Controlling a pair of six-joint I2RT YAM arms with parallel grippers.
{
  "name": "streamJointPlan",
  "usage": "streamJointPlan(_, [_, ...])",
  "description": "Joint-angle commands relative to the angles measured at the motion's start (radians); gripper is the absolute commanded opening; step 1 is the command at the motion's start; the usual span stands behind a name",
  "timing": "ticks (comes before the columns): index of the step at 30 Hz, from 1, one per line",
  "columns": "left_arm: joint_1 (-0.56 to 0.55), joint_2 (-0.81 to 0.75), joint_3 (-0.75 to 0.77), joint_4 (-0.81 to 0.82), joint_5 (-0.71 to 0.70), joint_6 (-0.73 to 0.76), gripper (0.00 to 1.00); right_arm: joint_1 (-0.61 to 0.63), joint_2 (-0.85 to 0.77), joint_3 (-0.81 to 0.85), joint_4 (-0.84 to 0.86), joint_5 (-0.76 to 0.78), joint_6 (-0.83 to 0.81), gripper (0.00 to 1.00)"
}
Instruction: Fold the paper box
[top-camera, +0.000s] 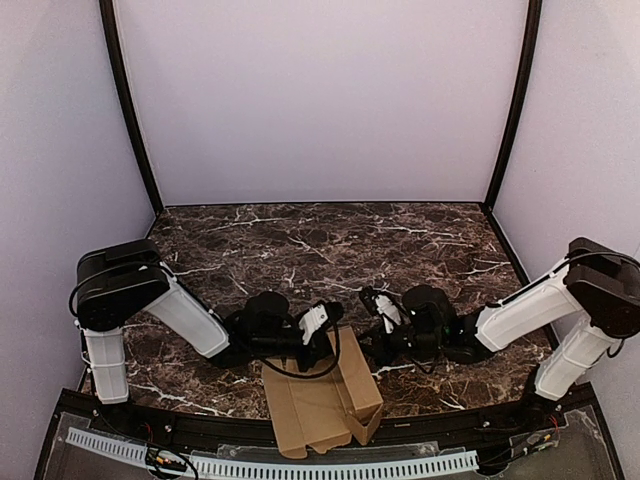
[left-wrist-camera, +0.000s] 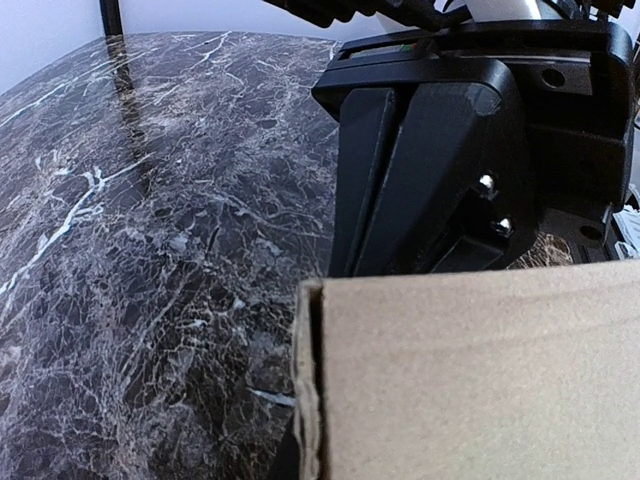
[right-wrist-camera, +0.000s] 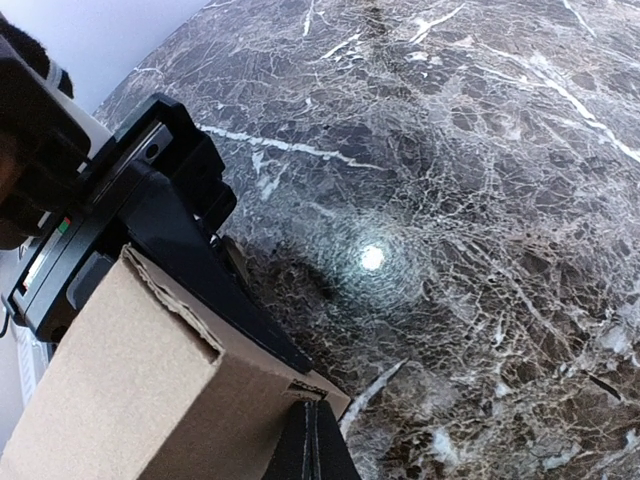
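— Whereabouts of the paper box (top-camera: 315, 405)?
— Six o'clock on the marble table (top-camera: 300, 250), partly folded (one wall raised).
— Pincers?
— Both nipped narrow on its twelve-o'clock edge: left gripper (top-camera: 328, 318) and right gripper (top-camera: 368, 305).

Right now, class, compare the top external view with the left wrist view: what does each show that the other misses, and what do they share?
Only the top external view shows the left arm and right arm whole, the white slotted strip, and the paper box entire, its flat part at the table's near edge. Only the left wrist view shows the box's raw cut edge and the right arm's fingers close up, with two screws. Both show the box and the marble table.
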Motion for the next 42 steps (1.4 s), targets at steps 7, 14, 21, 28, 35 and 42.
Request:
streamJointPlan(7, [-0.004,-0.028,-0.012,0.067,-0.126,-0.021,0.00,0.090,0.018,-0.025,0.149,-0.126,0.013,0.00])
streamJointPlan(14, [-0.004,-0.025,-0.012,0.073,-0.239,-0.031,0.00,0.116,0.040,-0.019,0.184,-0.162,0.031,0.00])
streamJointPlan(21, [-0.005,-0.046,-0.026,0.065,-0.287,-0.036,0.00,0.118,0.002,-0.020,0.131,-0.118,0.027,0.00])
streamJointPlan(28, [-0.004,-0.095,-0.064,0.042,-0.344,-0.028,0.00,0.088,-0.103,0.015,-0.100,0.045,-0.023,0.00])
streamJointPlan(35, [-0.005,-0.138,-0.090,-0.008,-0.447,-0.034,0.00,0.067,-0.238,0.061,-0.321,0.247,-0.053,0.00])
streamJointPlan(42, [-0.004,-0.177,-0.066,-0.139,-0.634,-0.141,0.00,0.066,-0.368,0.058,-0.456,0.418,-0.022,0.03])
